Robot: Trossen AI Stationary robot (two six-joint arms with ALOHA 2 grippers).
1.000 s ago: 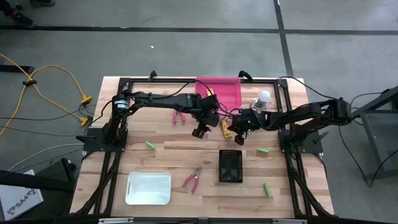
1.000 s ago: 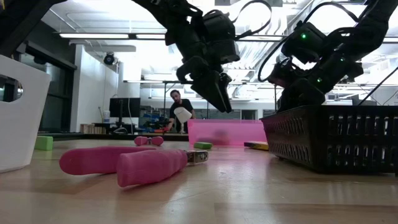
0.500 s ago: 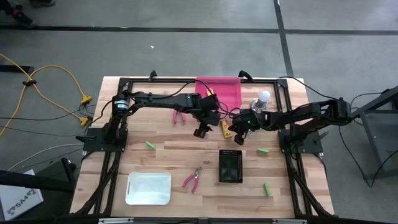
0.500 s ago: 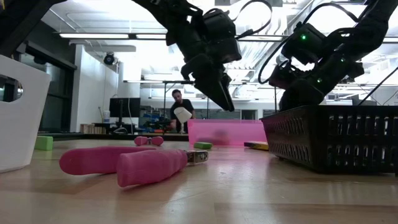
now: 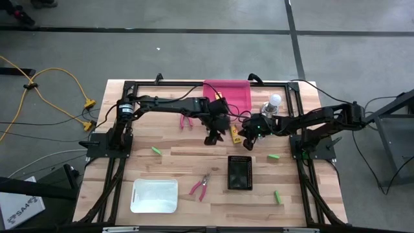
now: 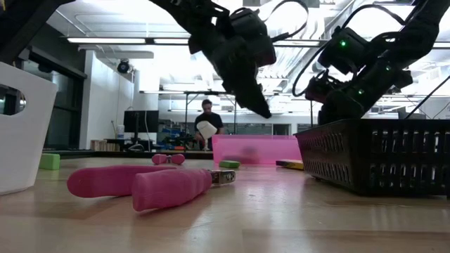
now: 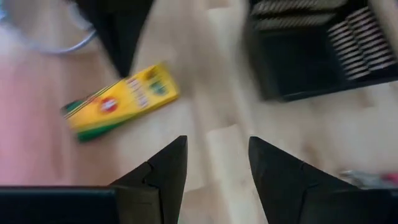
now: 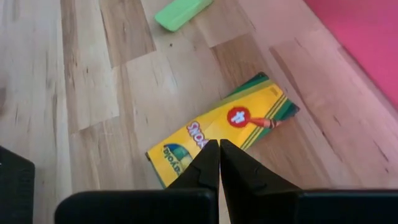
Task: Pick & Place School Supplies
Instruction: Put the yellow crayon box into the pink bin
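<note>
A yellow crayon box point(image 5: 233, 134) lies on the table between the two grippers. My left gripper point(image 5: 209, 138) hangs just left of it, open, with nothing between its fingers point(image 7: 163, 167); the box point(image 7: 121, 99) shows ahead of them. My right gripper point(image 5: 242, 138) is shut, its tips point(image 8: 219, 148) right over the box point(image 8: 224, 127), holding nothing that I can see. One pair of pink pliers point(image 5: 186, 121) lies under the left arm, another point(image 5: 200, 186) near the front. Green blocks point(image 5: 156, 151) point(image 5: 274, 156) point(image 5: 277, 195) lie scattered on the wood.
A black basket point(image 5: 239, 173) stands in front of the grippers and a white tray point(image 5: 154, 195) at the front left. A pink tray point(image 5: 229, 94) and a white bulb point(image 5: 275, 100) sit at the back. A person point(image 6: 207, 123) stands in the room behind.
My left gripper has swung a little to the right, closer to the crayon box. The right arm has stayed put. The person in the background has stepped slightly right.
</note>
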